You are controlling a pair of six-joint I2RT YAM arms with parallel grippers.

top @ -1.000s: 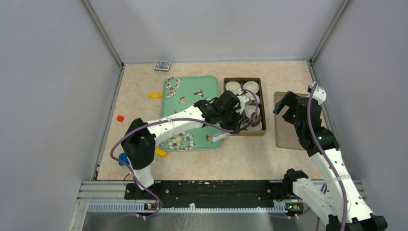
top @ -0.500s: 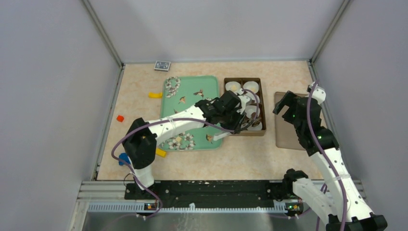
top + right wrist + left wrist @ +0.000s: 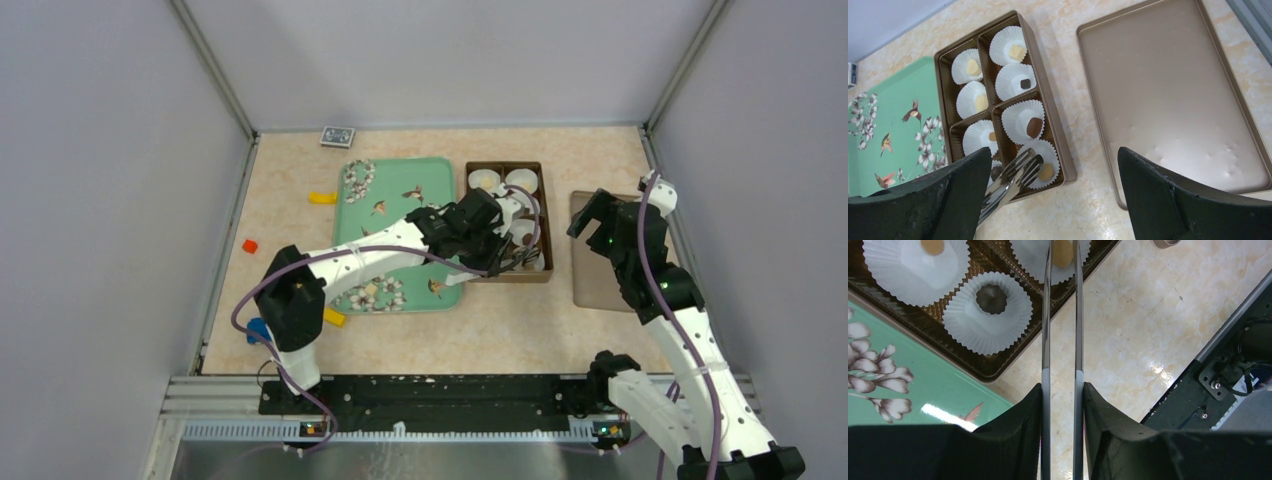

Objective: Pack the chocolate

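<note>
While the left gripper point(image 3: 1060, 390) pinches metal tongs point(image 3: 1046, 315) over the brown box's point(image 3: 1060, 145) near-right corner, chocolates point(image 3: 1034, 127) sit in its paper cups point(image 3: 998, 335); the right gripper point(image 3: 592, 212) hangs wide open, empty, above the gold lid point(image 3: 1168, 90).

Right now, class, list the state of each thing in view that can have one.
left claw: shut on the tongs
right claw: open, holding nothing
tongs: blades nearly together, tips over the box
box: open, chocolates in the cups that show
gold tray: lying flat beside the box
</note>
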